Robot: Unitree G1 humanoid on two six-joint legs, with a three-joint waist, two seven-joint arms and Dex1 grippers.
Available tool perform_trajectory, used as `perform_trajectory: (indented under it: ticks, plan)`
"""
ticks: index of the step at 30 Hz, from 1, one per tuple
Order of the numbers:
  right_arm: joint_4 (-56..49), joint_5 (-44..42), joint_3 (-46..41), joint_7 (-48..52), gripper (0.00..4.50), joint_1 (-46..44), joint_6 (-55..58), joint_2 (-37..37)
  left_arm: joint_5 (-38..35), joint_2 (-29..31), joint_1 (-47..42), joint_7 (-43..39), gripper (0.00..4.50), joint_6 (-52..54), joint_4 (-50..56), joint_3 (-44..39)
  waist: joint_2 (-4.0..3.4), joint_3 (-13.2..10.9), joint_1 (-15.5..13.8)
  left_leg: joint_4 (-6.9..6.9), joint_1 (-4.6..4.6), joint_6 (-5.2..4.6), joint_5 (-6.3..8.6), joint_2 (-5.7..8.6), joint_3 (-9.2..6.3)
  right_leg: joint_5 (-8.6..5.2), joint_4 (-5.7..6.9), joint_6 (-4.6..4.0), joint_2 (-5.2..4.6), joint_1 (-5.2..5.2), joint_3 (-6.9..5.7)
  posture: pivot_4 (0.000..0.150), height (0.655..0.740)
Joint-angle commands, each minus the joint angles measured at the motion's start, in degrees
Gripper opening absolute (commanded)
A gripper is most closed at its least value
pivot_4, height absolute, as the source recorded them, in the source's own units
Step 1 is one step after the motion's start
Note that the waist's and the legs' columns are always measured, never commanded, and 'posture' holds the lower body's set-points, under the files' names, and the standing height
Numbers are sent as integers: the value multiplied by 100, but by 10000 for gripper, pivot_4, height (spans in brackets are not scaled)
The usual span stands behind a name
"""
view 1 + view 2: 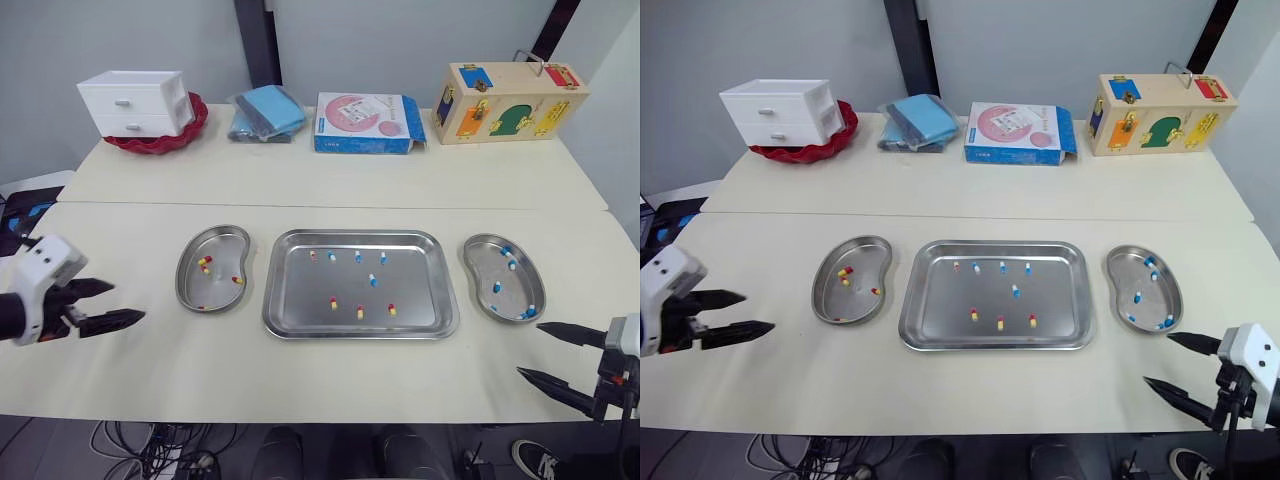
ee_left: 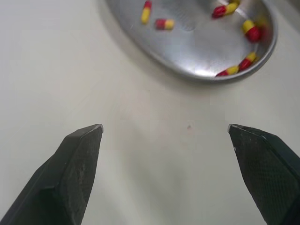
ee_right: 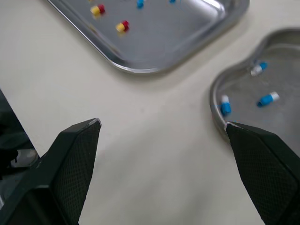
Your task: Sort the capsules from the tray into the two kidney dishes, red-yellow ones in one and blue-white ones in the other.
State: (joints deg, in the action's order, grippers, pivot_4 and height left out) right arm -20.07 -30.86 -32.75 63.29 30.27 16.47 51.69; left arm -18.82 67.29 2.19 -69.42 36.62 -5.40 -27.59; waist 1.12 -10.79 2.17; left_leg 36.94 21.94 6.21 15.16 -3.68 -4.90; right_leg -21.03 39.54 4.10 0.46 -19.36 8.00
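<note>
**Both claws spread and empty, tray part-sorted**

The left claw (image 1: 128,302) hovers low over the table (image 1: 300,385), fingers spread and holding nothing. The left kidney dish (image 1: 186,270) lies just ahead of its tips and holds red-yellow capsules (image 1: 204,263), so this arm likely serves that colour. Between the two claws, the tray (image 1: 272,305) holds several mixed capsules (image 1: 360,313). The right claw (image 1: 530,349) is also spread and empty. It points toward the right kidney dish (image 1: 470,262), which holds blue-white capsules (image 1: 497,287).

Tray (image 1: 415,288) between left dish (image 1: 210,291) and right dish (image 1: 481,260)
</note>
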Motion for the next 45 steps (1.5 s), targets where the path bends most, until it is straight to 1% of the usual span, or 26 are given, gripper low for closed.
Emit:
perform_trajectory:
  ticks: [1,4,10,13,15,20,23,26,30,33,38,41,45]
  plan:
    - [233,95,-88,77,45000,-171,87,140,68,169,156,-10,44417,-239,-177,-421,1,-1,-15,0,0,0,0,0,1,0,-1,0,0,0,1,1500,7400]
    - [500,150,-18,264,45000,-287,59,220,150,156,400,-11,44417,-433,-381,-580,0,-1,-14,-2,1,1,0,0,4,0,-4,0,-1,-1,3,1500,7400]
    - [619,125,4,600,45000,-304,-97,137,76,55,642,30,44417,-405,-227,-669,1,-1,-15,-8,5,1,1,-1,7,0,-12,0,-1,-4,4,1500,7400]
    - [532,10,-50,686,45000,-271,-186,-32,56,52,520,83,44417,-418,-239,-548,1,-1,-15,-8,5,1,1,-1,7,0,-12,0,-1,-4,4,1500,7400]
    - [437,-156,-129,606,45000,-258,-242,-310,32,57,417,79,44417,-422,-246,-459,1,-1,-17,-9,5,1,1,-1,6,0,-13,0,-1,-4,3,1500,7400]
    - [-42,-138,6,643,45000,53,-96,-442,26,2,139,78,44417,-525,-228,-180,-5,-4,-14,-9,4,1,1,-2,9,0,-11,0,-2,-4,5,1500,7400]
    - [-539,-289,78,452,45000,163,5,-656,-95,-69,-265,88,44417,-440,0,145,-4,-4,-24,-8,5,1,1,-2,8,0,-10,0,-1,-4,4,1500,7400]
    - [-1005,-406,209,221,45000,226,47,-922,-166,-184,-858,55,44417,-543,122,564,-2,-3,-36,-5,7,2,1,-2,6,0,-9,0,-1,-2,2,1500,7400]
    - [-1574,-625,541,-141,45000,159,-45,-1395,-200,-446,-1798,-79,44417,-563,279,1362,-2,-2,-43,-3,8,2,1,-1,1,0,-6,0,0,-1,-3,1500,7400]
    - [-1953,-498,805,-364,45000,240,-178,-1647,-154,-742,-2511,-216,44417,-573,288,2026,-2,-2,-37,-2,9,2,1,0,1,0,-3,0,-1,-2,-2,1500,7400]
    - [-2434,-223,1261,-713,45000,499,-348,-1910,155,-1490,-3804,-488,44417,-956,-290,3017,-1,-1,-47,5,11,2,0,1,-6,0,2,0,2,-1,-8,1500,7400]
    - [-2498,-78,1462,-894,45000,532,-421,-1987,461,-1951,-4392,-550,44417,-1392,-852,3435,1,0,-46,7,9,2,0,2,-7,0,2,0,2,1,-9,1500,7400]
    - [-2531,26,1634,-1124,45000,568,-459,-2055,833,-2518,-4931,-608,44417,-1911,-1625,3868,0,1,-34,7,8,1,-1,3,-8,0,3,0,2,1,-9,1500,7400]
